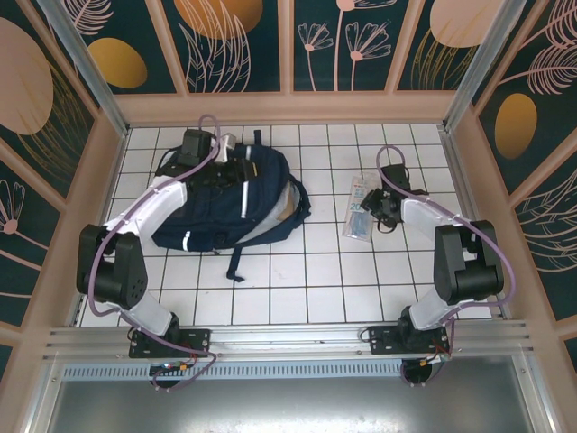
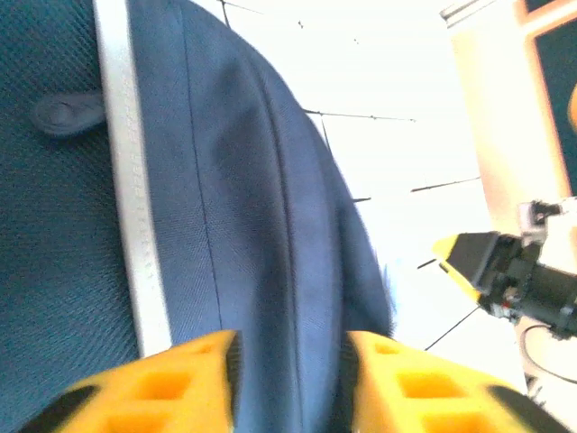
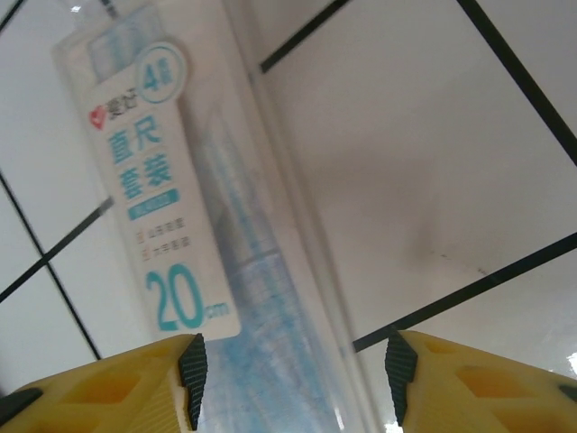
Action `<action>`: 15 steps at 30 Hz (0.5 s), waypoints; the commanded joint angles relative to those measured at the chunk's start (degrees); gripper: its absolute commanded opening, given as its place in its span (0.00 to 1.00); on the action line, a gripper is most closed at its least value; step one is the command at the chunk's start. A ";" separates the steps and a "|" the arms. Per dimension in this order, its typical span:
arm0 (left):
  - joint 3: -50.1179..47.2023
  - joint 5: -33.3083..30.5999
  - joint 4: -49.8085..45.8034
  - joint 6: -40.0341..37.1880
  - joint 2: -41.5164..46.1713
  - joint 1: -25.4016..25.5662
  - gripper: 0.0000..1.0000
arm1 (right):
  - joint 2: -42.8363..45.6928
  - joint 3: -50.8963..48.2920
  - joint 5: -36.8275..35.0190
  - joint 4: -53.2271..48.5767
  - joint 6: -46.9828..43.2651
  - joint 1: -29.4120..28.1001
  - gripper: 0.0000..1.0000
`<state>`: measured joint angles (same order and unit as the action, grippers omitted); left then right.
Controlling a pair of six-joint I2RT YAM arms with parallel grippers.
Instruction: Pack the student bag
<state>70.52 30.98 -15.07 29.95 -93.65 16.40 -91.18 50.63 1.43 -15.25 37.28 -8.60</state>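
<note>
Now the left gripper (image 2: 290, 365) is held with its jaws apart just over the large dark navy fabric student bag (image 1: 236, 203), which is laid on the white tiled desk (image 1: 306, 280). Right of the bag, the right gripper (image 3: 290, 365) is spread, unclamped, astride a clear flat plastic pack of rulers (image 3: 194, 225).

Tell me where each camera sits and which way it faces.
Top external: above and behind the arms, looking down at the table, both arms, the student bag and the ruler pack.
Left wrist: on the left arm, facing along the left gripper onto the student bag's navy fabric.
Right wrist: on the right arm, facing down past the open right gripper at the ruler pack.
Shared: top and left wrist both show the bag; top and right wrist, the ruler pack.
</note>
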 commanded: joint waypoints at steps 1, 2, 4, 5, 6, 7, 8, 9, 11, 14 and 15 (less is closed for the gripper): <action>2.93 -2.52 -1.72 -0.51 -1.57 2.13 0.52 | -0.68 -2.19 3.92 4.07 -1.65 1.43 0.58; 3.74 -2.67 -1.59 -0.10 -2.05 3.08 0.52 | -0.73 -2.64 4.68 4.76 -1.97 1.55 0.58; 4.90 -2.71 -0.76 0.86 -3.28 5.15 0.50 | -0.80 -3.45 6.04 5.97 -2.50 1.95 0.58; 5.33 -2.50 0.14 1.55 -4.13 6.45 0.49 | -1.00 -3.81 6.80 6.64 -2.72 2.22 0.57; 5.65 -2.11 1.03 2.15 -5.05 7.74 0.47 | -1.13 -4.11 7.52 7.20 -2.95 2.46 0.57; 6.19 -1.82 1.94 2.89 -7.06 9.19 0.44 | -1.26 -4.48 8.31 7.91 -3.24 2.78 0.57; 6.88 -1.81 2.55 3.49 -8.75 10.78 0.40 | -1.50 -4.83 9.22 8.57 -3.58 3.04 0.57; 7.91 -1.64 2.94 3.94 -10.28 12.22 0.38 | -1.73 -5.07 9.90 9.18 -3.93 3.36 0.56; 10.34 -2.02 3.97 4.62 -14.10 15.45 0.34 | -2.20 -5.36 10.50 9.79 -4.47 3.89 0.56; 14.81 -3.17 4.17 5.00 -20.52 19.44 0.28 | -2.98 -5.74 12.01 10.82 -5.02 4.58 0.54; 16.26 -3.30 4.18 5.37 -22.59 20.31 0.26 | -3.14 -5.89 12.84 11.25 -5.17 4.75 0.53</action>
<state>83.18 28.62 -12.14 33.93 -111.66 34.30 -93.36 45.78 11.07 -6.83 33.87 -4.56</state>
